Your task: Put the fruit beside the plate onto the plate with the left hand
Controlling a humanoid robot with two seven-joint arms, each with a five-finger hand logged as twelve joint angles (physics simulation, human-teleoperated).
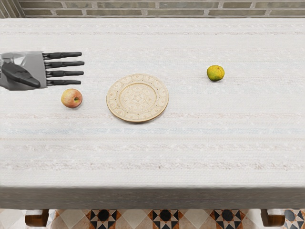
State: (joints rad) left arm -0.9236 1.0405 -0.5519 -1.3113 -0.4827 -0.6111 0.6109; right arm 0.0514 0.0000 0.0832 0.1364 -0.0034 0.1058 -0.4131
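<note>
**Here, the left hand is open and the apple is off the plate**

We see the left hand (34, 70) coming in from the left edge, well to the left of the plate (113, 100) and a little farther back on the table (190, 143). Its four fingers (66, 64) are stretched out straight and side by side, pointing toward the plate's side of the table. The thumb is angled across the palm, and the hand holds nothing.

The red and yellow apple (71, 98) lies on the white cloth just left of the plate, level with its middle and not touching the rim. We place the hand behind the apple and apart from it.

The plate is round, cream-coloured and patterned, and nothing lies on it. To its right and farther back, well apart, sits a green-orange citrus fruit (215, 73).
</note>
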